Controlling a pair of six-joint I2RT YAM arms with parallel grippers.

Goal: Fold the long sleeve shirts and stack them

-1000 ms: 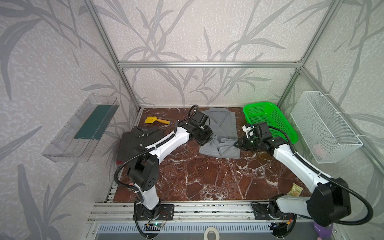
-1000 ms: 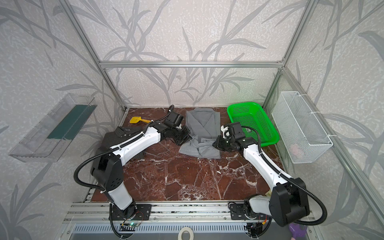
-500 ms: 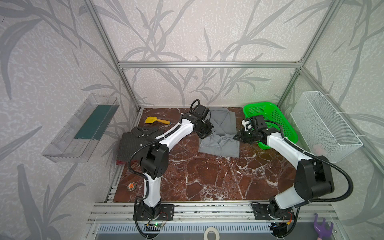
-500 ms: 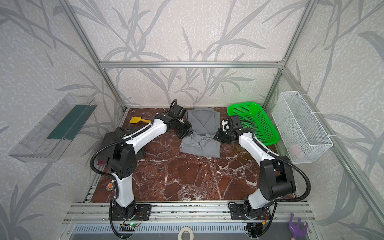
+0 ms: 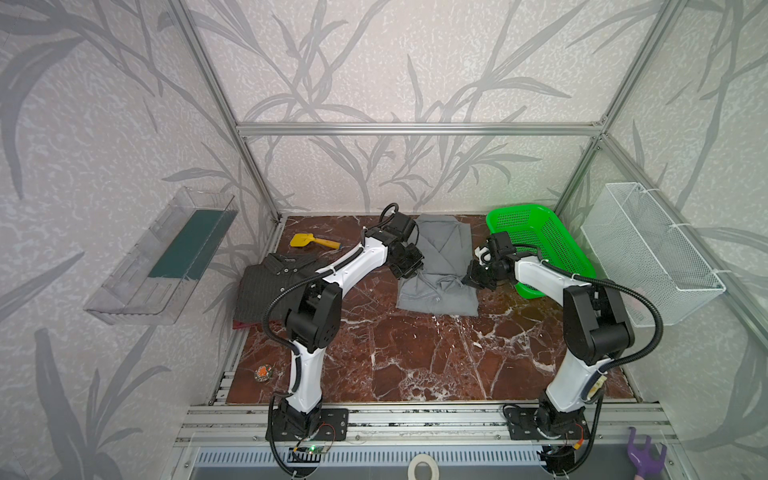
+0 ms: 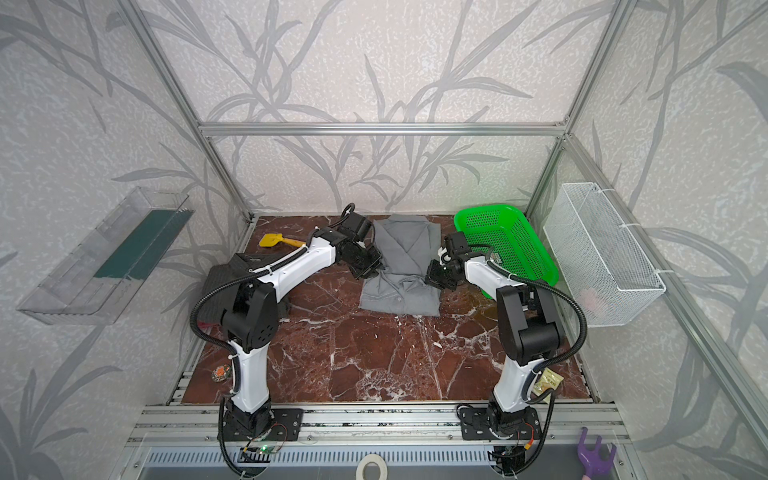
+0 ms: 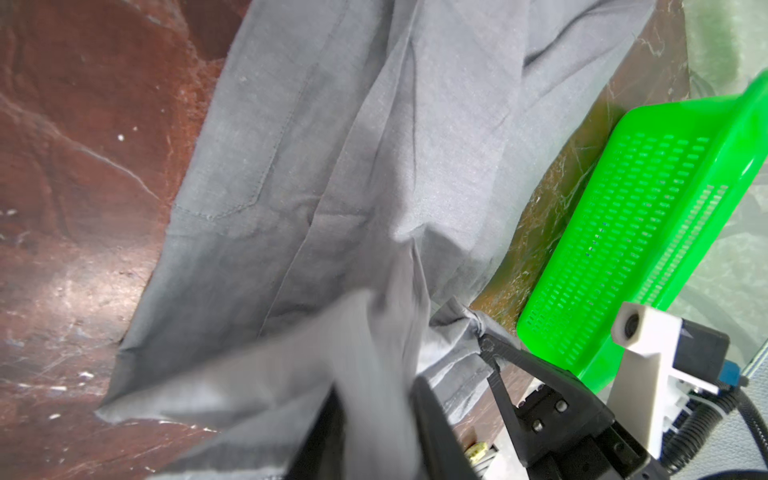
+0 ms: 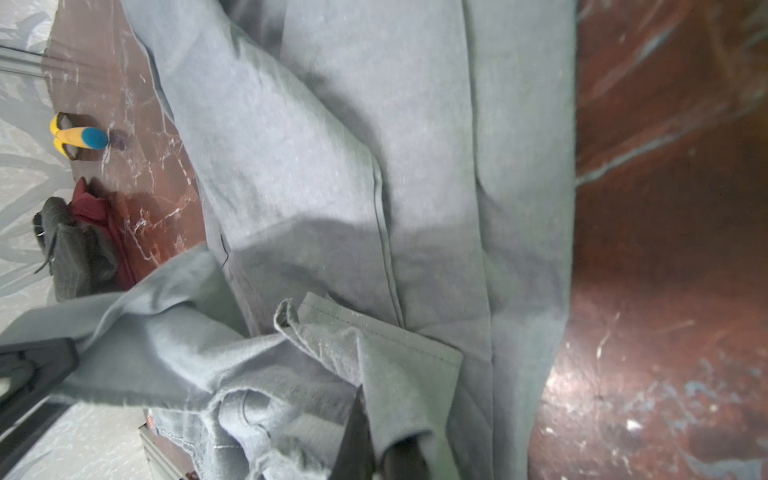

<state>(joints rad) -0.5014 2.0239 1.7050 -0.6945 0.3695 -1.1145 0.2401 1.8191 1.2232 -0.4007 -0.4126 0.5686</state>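
Observation:
The light-grey collared shirt [image 5: 440,286] [image 6: 401,291] [image 7: 332,166] [image 8: 332,145] lies at the back middle of the table, its sides folded in. My left gripper [image 5: 409,268] [image 6: 368,266] [image 7: 376,395] is at its left edge, jaws apart, with a blurred fold of grey cloth between them. At the right edge my right gripper [image 5: 473,279] [image 6: 436,277] [image 7: 484,343] [image 8: 376,440] is shut on a bunched grey sleeve. The dark pinstriped shirt [image 5: 266,282] [image 6: 220,282] [image 8: 66,253] lies folded at the left on the dark red garment [image 5: 243,325] [image 8: 89,203].
A green mesh basket [image 5: 540,245] [image 6: 503,241] [image 7: 644,208] stands just right of the grey shirt. A yellow tool [image 5: 309,241] [image 8: 77,137] lies at the back left. A white wire basket [image 5: 648,253] hangs on the right wall, a clear bin [image 5: 166,257] on the left wall.
The left jaws have parted from shut. Both arms' elbows have drawn in and up. The right gripper has come down over the grey shirt's right edge.

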